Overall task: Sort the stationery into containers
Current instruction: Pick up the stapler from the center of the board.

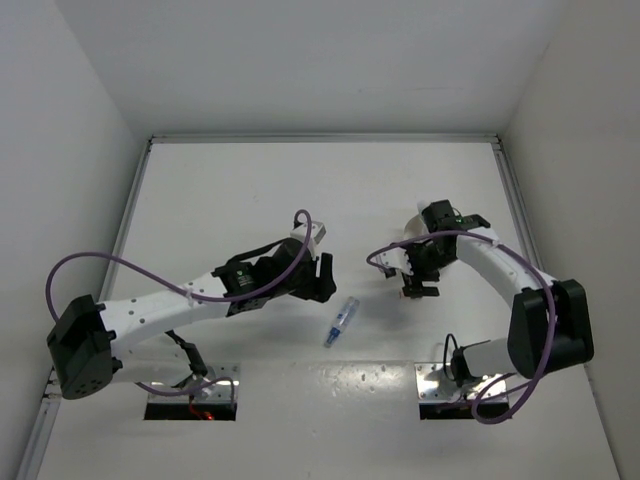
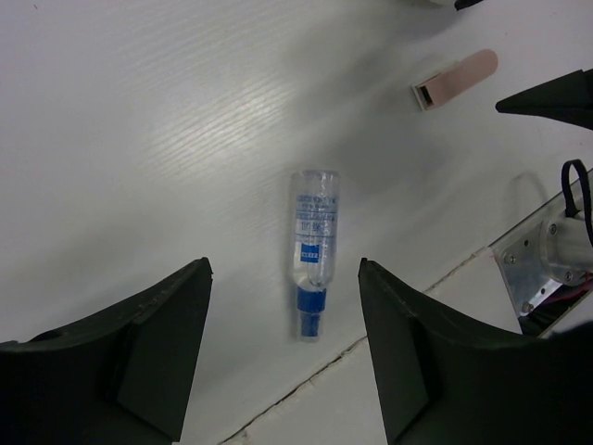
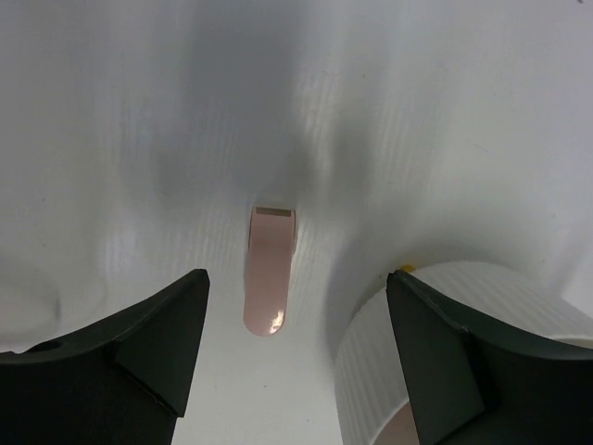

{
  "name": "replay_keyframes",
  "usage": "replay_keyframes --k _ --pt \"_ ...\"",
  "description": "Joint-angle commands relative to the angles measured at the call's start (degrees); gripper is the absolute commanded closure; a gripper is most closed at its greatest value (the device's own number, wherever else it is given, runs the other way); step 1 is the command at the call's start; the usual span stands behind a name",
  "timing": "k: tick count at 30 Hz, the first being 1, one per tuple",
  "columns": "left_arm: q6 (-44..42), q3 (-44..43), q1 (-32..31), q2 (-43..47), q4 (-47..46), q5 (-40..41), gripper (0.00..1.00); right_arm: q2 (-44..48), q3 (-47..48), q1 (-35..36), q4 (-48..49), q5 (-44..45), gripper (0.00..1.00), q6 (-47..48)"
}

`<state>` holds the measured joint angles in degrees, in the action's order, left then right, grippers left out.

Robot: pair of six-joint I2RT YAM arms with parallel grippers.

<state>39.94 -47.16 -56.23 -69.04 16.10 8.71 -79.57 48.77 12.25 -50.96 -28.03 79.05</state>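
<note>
A small clear bottle with a blue cap point(image 2: 313, 250) lies on the white table, also seen from above point(image 1: 340, 322). My left gripper point(image 2: 284, 269) hovers open over it, the cap end between the fingertips and touching neither. In the top view that gripper point(image 1: 323, 278) sits just left of the bottle. A pink eraser-like block point(image 3: 271, 269) lies flat beneath my right gripper point(image 3: 298, 278), which is open and empty. The same block point(image 2: 454, 79) shows far off in the left wrist view. The white bowl's rim point(image 3: 445, 324) curves in beside the right finger; a yellow tip point(image 3: 406, 268) peeks over it.
Two square metal plates point(image 1: 190, 392) point(image 1: 445, 385) lie at the near edge by the arm bases. White walls enclose the table on three sides. The right arm point(image 1: 490, 262) covers most of the bowl in the top view.
</note>
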Motion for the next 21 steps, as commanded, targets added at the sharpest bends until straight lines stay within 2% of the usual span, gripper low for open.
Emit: replay_keyframes --k 1,10,21 --pt "-0.30 0.84 -0.29 1.45 -0.98 0.61 0.29 -0.59 0.36 2.07 1.30 1.57 0.23 -1.17" --pt "-0.83 1.37 0.77 2.50 -0.98 0.61 0.29 -1.20 -5.88 5.42 8.24 7.90 0.26 -7.85" --pt "-0.83 2.42 1.82 4.35 -0.98 0.61 0.29 -2.51 -8.78 7.61 16.23 13.09 0.46 -13.21"
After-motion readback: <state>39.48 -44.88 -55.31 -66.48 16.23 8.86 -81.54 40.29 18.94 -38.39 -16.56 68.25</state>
